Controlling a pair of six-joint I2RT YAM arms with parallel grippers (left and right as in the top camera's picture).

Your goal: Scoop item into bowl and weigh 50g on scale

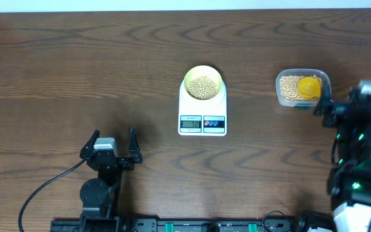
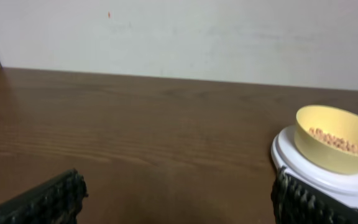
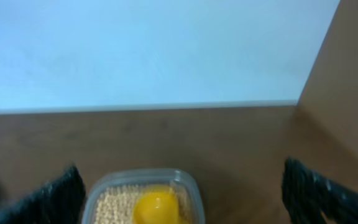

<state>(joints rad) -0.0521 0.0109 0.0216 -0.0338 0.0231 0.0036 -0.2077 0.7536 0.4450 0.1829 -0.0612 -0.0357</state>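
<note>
Tan beans [image 1: 203, 87] are sitting in the yellow bowl [image 1: 189, 76], which is resting on the white scale [image 1: 187, 108] mid-table, well ahead and to the right of the left gripper [image 1: 114, 136]. Its fingers are standing wide apart, holding nothing. The right gripper [image 3: 180, 173] is hovering just short of the clear tub [image 1: 281, 91] and yellow scoop [image 1: 309, 86], fingers likewise spread.

L end effector [image 1: 113, 138] open, R end effector [image 1: 356, 103] open
</note>
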